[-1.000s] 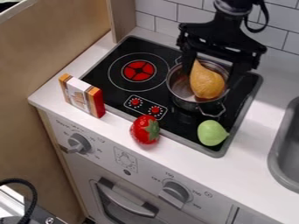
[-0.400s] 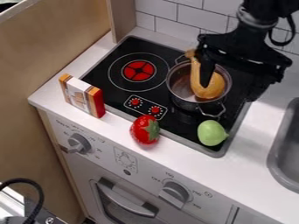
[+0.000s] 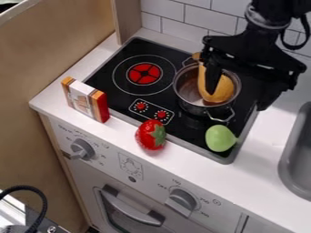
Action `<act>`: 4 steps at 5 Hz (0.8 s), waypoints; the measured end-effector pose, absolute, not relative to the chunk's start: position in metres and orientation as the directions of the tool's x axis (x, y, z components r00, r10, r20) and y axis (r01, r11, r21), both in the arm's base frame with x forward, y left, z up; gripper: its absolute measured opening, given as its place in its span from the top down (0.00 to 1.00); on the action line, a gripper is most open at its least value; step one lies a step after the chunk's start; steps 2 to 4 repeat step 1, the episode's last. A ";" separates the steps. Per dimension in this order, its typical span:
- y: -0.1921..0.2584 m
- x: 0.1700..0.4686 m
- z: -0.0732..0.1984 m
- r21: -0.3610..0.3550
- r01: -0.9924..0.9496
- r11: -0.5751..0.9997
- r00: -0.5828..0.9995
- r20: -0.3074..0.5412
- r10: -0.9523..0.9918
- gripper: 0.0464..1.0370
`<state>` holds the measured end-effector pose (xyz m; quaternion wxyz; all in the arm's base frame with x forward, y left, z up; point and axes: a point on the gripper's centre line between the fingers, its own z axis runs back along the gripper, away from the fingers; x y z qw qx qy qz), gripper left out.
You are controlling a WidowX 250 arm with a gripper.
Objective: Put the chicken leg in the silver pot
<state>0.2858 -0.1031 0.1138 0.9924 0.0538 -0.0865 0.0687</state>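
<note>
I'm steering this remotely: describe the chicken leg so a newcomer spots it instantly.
On the white counter, find the black stovetop, then the silver pot on it. The chicken leg lies in that pot. It is orange-brown, unlike the red strawberry and green pear-shaped piece outside.

The chicken leg (image 3: 222, 89) is resting in the pot (image 3: 193, 108); a pear (image 3: 220, 138) is lying before it, a strawberry (image 3: 149, 135) and box (image 3: 86, 99) sitting left.

Chkn leg (image 3: 224, 88) tilted in silver pot (image 3: 193, 107) on hob (image 3: 124, 92), jaws apart nr it.
</note>
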 end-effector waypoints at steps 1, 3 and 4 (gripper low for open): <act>-0.101 0.279 0.122 0.095 -0.132 0.987 0.981 0.158 0.116 0.04; -0.101 0.279 0.122 0.095 -0.132 0.987 0.981 0.158 0.116 0.04; -0.101 0.279 0.122 0.095 -0.132 0.987 0.981 0.158 0.116 0.04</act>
